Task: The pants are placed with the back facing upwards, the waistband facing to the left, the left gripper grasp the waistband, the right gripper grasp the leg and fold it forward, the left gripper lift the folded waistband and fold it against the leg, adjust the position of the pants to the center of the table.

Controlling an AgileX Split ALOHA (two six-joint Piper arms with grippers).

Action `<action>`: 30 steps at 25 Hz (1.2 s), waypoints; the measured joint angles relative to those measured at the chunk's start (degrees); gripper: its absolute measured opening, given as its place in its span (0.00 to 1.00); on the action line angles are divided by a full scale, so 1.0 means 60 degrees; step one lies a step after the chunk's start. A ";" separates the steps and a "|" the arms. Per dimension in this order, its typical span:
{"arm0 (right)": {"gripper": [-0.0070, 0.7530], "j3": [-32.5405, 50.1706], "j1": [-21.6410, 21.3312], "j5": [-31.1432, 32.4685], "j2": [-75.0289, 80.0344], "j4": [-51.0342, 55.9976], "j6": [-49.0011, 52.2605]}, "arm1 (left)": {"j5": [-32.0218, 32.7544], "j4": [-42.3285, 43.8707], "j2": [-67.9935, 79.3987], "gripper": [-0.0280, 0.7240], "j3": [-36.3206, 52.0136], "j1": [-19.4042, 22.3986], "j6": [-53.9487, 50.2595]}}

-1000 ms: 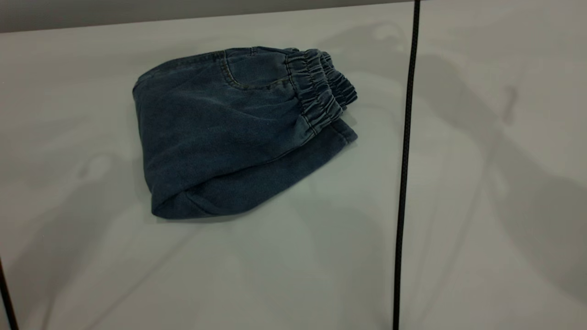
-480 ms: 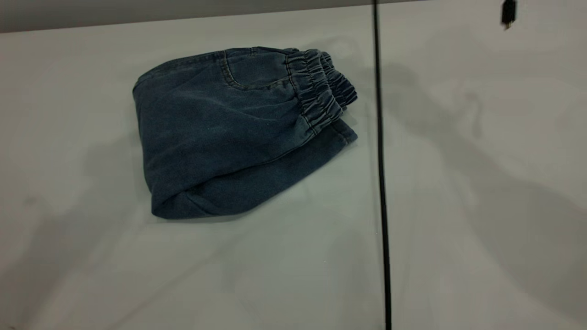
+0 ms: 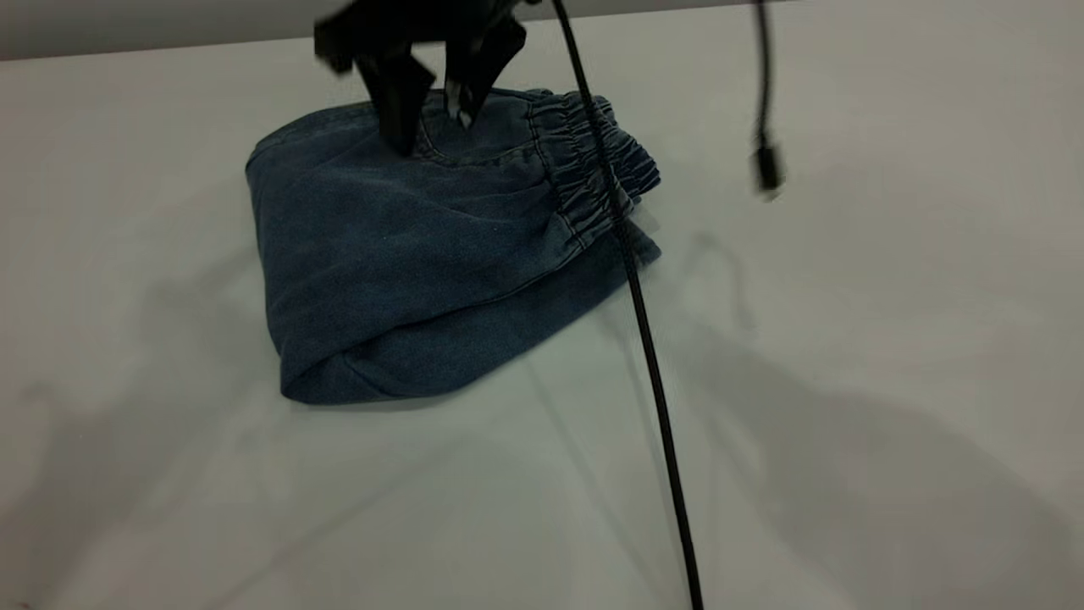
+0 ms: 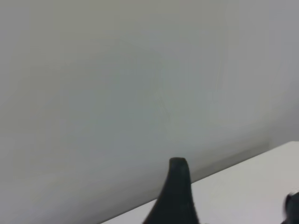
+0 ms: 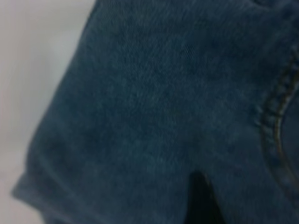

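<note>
**Right gripper (image 3: pixel 432 114) now hanging over the folded pants (image 3: pixel 406 254)**

Since half a second ago, the right gripper is coming into the exterior view from the far edge and is now hanging over the far part of the pants, by the curved pocket seam. Its jaws are standing apart, released, gripping nothing; one fingertip (image 3: pixel 396 127) is reaching down to the denim, though contact is unclear. The black cable (image 3: pixel 648 356) is also swinging left and is now slanting across the waistband (image 3: pixel 593 169). A small plug (image 3: pixel 767 167) is dangling to the right.

The pants are lying unmoved, folded into a bundle left of centre on the table (image 3: pixel 889 381), toward its far side, with the waistband at the bundle's right end.

The left gripper (image 4: pixel 175 196) is pointing away toward a wall; it is released.
</note>
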 joint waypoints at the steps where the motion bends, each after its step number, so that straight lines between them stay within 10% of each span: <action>1: 0.51 0.0000 0.0015 -0.0178 0.0101 -0.0165 -0.0009 | 0.0058 0.0008 0.0000 0.81 0.0000 0.0000 0.0018; 16: 0.51 -0.0019 -0.0014 0.0277 0.1341 -0.1278 0.1073 | 0.0349 0.0010 0.0000 0.81 -0.0007 0.0000 0.0259; 30: 0.51 -0.0010 -0.0014 0.0422 0.1387 -0.1492 0.5594 | 0.0827 0.0010 0.0000 0.81 -0.0007 0.0000 0.0258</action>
